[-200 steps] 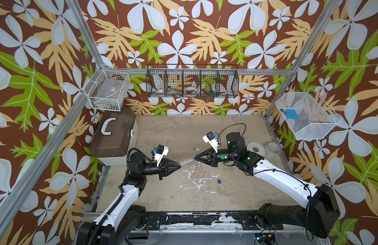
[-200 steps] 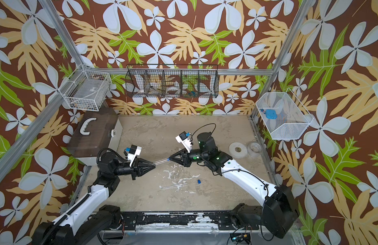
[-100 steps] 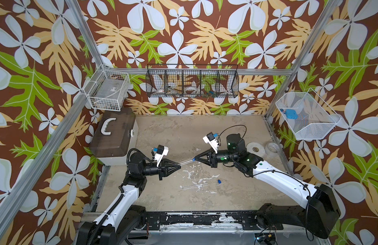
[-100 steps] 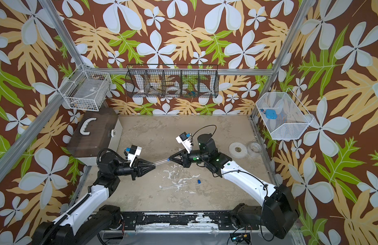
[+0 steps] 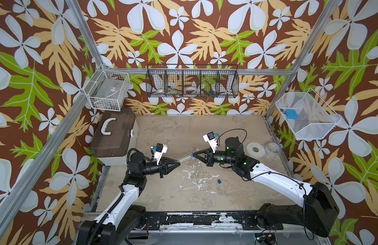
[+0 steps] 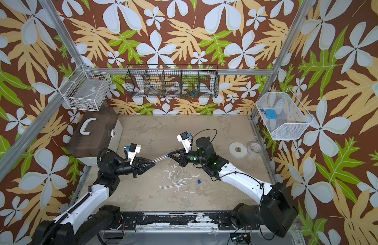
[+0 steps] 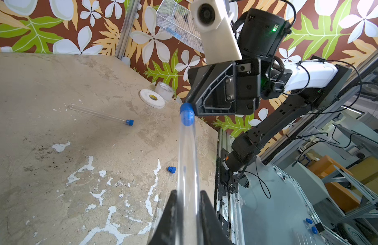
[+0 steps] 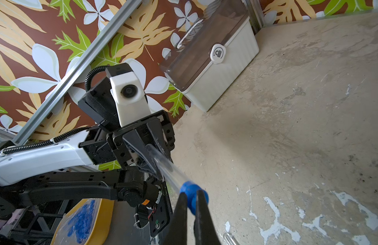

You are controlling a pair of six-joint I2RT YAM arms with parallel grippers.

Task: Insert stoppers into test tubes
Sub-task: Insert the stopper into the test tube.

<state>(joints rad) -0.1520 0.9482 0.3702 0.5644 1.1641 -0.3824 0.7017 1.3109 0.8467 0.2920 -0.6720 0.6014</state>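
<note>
Left hand (image 5: 177, 163) clamps the tube (image 7: 187, 152), bracing it just ahead — right hand (image 5: 194, 155), shut with its tips against the stopper (image 7: 186, 115), seemingly pushes it in.

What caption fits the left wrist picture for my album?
Left gripper holds a clear test tube; right gripper's closed tips press on a blue stopper at its mouth.

Light: bright, even and diffuse, coming from overhead.
Shadows: soft and faint on the table (image 5: 205, 131) in both top views.
Top views: sharp throughout, with saturated colours and little distortion.
Wrist views: wide-angle with little bending; the frame post (image 7: 126, 27) runs straight.
Focus: the held test tube (image 7: 187, 161) is smeared and streaked with pale glare close to the lens. The stopper (image 8: 190, 189) is slightly soft, and the table surface beyond is crisp.
Exposure: the workshop background (image 7: 343, 148) in the left wrist view is pale and washed.
</note>
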